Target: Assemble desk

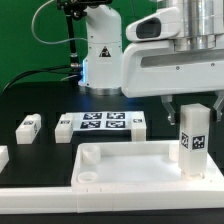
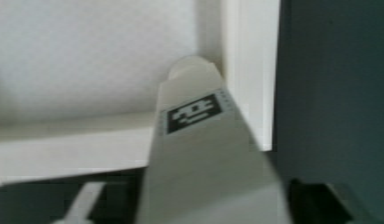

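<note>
The gripper (image 1: pixel 192 112) is open around the top of 1 upright white leg post (image 1: pixel 193 150). The post's lower end meets the tabletop panel (image 1: pixel 120 162) at its corner on the exterior view's right.

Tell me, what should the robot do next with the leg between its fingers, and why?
Probably close on the leg post and turn it to screw it into the corner. The gripper is still open around it as it stands upright at the corner of the tabletop on the exterior view's right, and whether it is fully seated there cannot be told.
</note>
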Robot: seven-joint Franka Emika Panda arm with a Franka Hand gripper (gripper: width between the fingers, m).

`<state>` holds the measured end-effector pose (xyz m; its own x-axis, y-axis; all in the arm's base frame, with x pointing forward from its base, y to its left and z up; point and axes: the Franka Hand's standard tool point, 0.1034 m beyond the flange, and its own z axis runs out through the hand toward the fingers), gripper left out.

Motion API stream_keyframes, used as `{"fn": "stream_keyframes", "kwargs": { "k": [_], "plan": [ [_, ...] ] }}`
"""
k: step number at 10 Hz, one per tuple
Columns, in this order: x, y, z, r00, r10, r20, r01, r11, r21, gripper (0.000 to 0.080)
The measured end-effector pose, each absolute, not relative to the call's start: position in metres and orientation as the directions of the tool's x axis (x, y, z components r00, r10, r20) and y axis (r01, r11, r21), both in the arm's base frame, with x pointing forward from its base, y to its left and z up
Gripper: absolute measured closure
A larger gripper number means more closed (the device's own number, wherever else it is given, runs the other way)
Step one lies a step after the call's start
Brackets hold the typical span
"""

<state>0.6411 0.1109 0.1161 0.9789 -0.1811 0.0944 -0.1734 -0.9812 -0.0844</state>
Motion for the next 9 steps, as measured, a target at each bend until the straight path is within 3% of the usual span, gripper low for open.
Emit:
{"fn": "stream_keyframes", "kwargs": {
  "k": [1, 5, 7, 9],
  "plan": [
    [0.641, 0.1099, 0.1158, 0.972, -0.215, 0.091, -0.207, -0.974, -0.087, 0.0511],
    [0.6405, 0.1074, 0.1152, 0.782, -0.622, 0.047, -0.614, -0.781, -0.112, 0.0511],
    [0.6402, 0.1045, 0.1137, 0.45, -0.893, -0.01, -0.885, -0.445, -0.136, 0.0509],
    [0.6388, 0.1075, 0.1133, 0.208, -0.976, -0.059, -0.971, -0.199, -0.133, 0.0508]
  ]
}}
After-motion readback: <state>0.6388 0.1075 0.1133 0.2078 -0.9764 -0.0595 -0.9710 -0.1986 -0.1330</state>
